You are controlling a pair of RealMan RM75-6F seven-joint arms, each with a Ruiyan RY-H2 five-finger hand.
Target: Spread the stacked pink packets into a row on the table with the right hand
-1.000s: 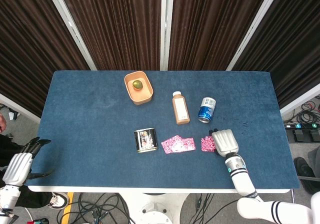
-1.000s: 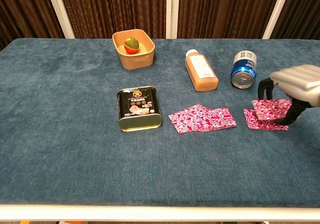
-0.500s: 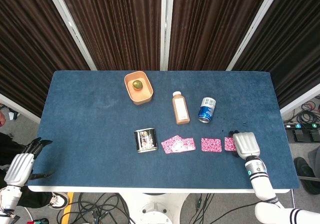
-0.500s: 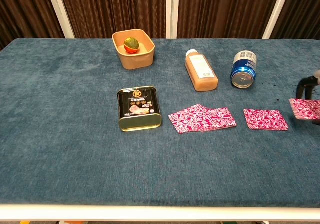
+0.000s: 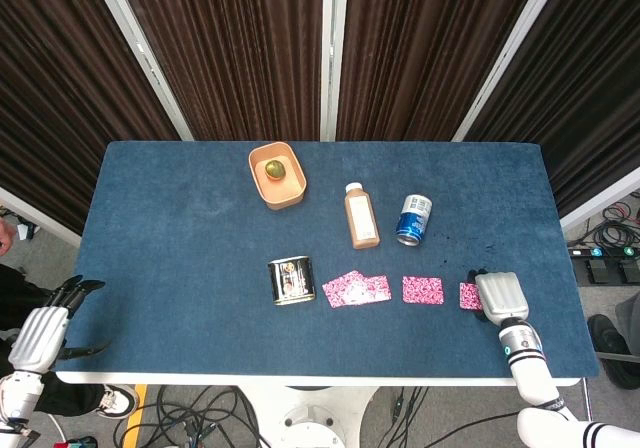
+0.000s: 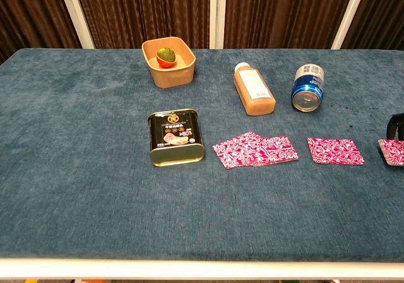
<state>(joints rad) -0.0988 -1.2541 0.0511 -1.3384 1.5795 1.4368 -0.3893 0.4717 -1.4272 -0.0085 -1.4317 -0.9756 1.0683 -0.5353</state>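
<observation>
Pink packets are the job here. On the big blue cloth desk (image 5: 180, 228), the biggest pink bunch, the overlapping stack of flat pink patterned packets (image 6: 255, 150), lies near the middle, just beside a black and gold flat tin (image 6: 175, 137). One single pink packet (image 6: 335, 150) lies apart, further toward the right edge. The smallest bit showing is the last pink packet (image 6: 393, 151), closest to the right edge. The grey right hand (image 5: 499, 295) sits on top of it, fingers touching it, but I cannot tell if it grips it. The grey left hand (image 5: 42, 330) hangs off the front left corner, fingers apart, holding nothing.

I think the far packet could slide too near the right edge and make the row uneven. The stack could also stick together when pulled.
</observation>
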